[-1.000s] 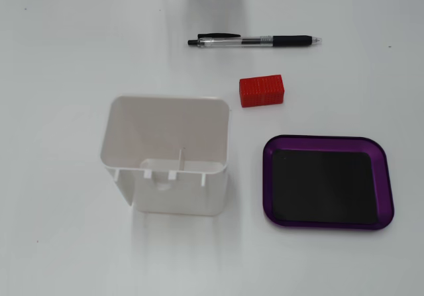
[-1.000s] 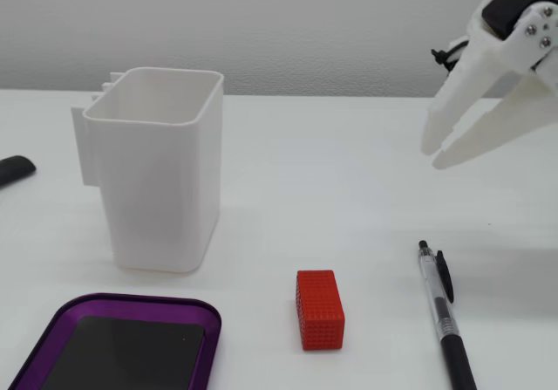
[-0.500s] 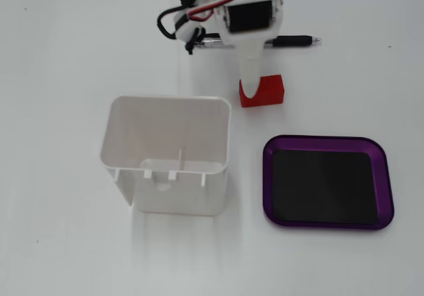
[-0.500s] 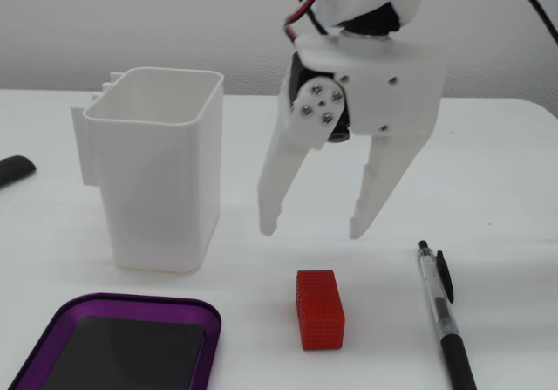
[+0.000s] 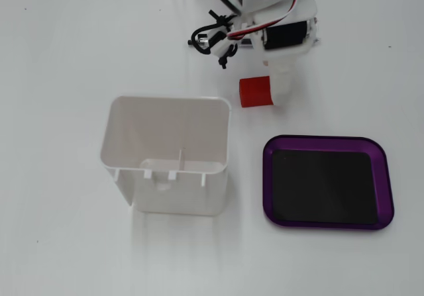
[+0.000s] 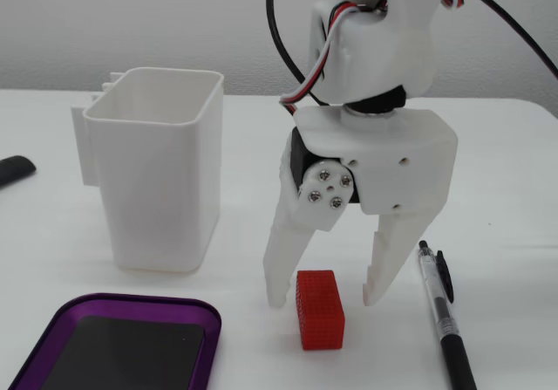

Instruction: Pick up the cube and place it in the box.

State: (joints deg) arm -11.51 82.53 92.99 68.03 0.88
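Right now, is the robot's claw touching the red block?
Apart. In a fixed view the open gripper straddles the cube, with bare table showing between each fingertip and the block.

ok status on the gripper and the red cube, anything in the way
Gripper open, fingers straddling the cube. Cube on the table, not gripped. Purple tray empty; white container beside it, path looks clear.

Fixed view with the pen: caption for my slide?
Open gripper straddles red cube beside a pen.
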